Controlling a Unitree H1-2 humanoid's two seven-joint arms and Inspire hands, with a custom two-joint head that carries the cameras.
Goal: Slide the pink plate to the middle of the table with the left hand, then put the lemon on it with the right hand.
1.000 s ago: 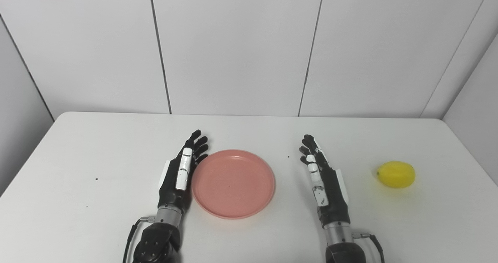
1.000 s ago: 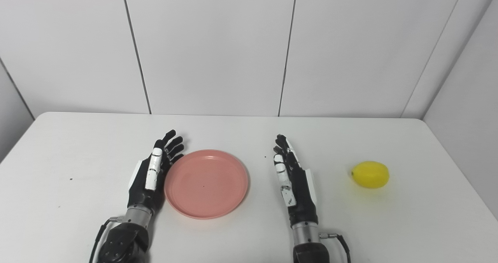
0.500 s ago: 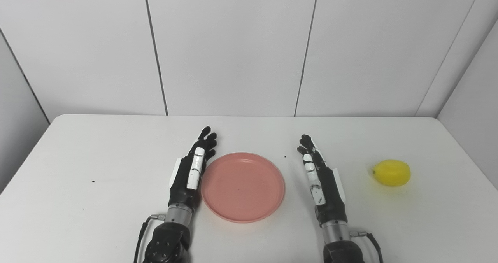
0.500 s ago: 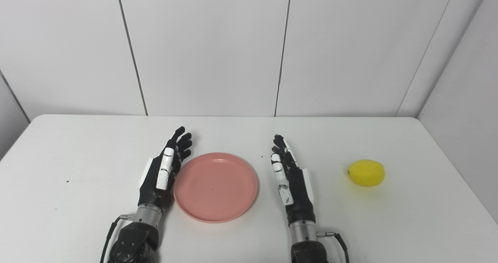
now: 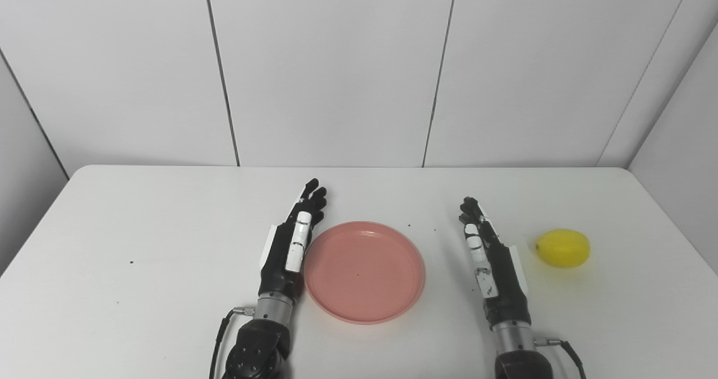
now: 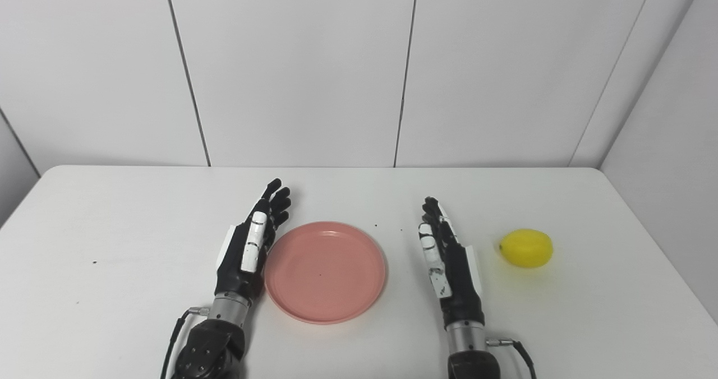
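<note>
The white, smooth-topped desk (image 5: 140,222) with rounded corners carries only a few tiny dark specks besides the task's things, and behind it stands a wall of plain white panels (image 5: 336,65) split by thin dark seams. Nothing lies between the right hand and the lemon.

The round, shallow pink plastic plate (image 5: 364,271) sits near the middle of the desk, with a low raised rim and a matte face. The black-and-white left hand (image 5: 291,244) stands on edge at the plate's 9 o'clock, palm toward the rim and just beside it; whether it touches cannot be told. Its fingers are straight, close together and point toward 12 o'clock, holding nothing. A cable runs from its metal wrist.

The black-and-white right hand (image 5: 493,261) stands likewise on edge at the plate's 3 o'clock, apart from the plate, fingers extended toward 12 o'clock and empty. The small, smooth, oval yellow lemon (image 5: 562,248) lies on the desk at that hand's 2 o'clock, near it but not touching, with its pointed tip turned toward the hand.
</note>
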